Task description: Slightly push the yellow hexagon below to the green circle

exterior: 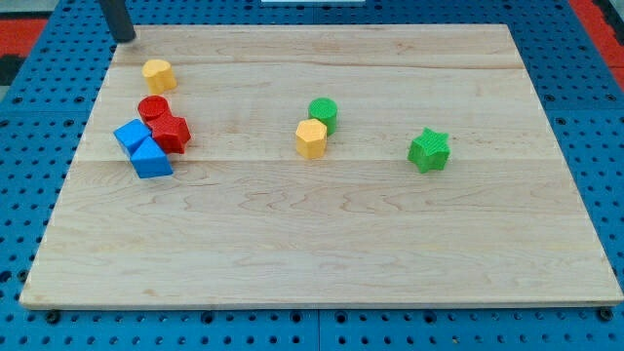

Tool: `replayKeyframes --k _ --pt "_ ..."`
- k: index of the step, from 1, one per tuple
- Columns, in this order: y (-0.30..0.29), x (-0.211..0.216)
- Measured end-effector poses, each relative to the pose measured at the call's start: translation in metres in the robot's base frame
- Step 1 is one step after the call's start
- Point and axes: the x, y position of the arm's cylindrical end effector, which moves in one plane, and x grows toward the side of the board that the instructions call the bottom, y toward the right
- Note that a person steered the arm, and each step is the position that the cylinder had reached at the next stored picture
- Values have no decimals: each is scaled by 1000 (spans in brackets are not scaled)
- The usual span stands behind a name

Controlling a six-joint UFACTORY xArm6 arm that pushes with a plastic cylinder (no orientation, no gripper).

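One bare rod, my tip (126,39), held nothing at the board's top-left corner, well apart from the yellow hexagon (311,138) toward lower right, touching the green circle (323,113).

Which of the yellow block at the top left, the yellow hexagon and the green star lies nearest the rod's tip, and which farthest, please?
From my tip, at the view's top left:
1. Yellow block, just below-right of it.
2. Yellow hexagon, mid-board, touching the green circle.
3. Green star, toward the view's right.

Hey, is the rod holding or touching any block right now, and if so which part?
Nothing is held. My tip sits at the board's top-left corner, apart from every block; nearest is the yellow block.
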Motion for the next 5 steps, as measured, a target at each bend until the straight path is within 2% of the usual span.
replayKeyframes --k 1,2,3,4,5 --pt "21 21" --pt "39 22" --pt "99 78" --pt "213 140" --pt "274 146"
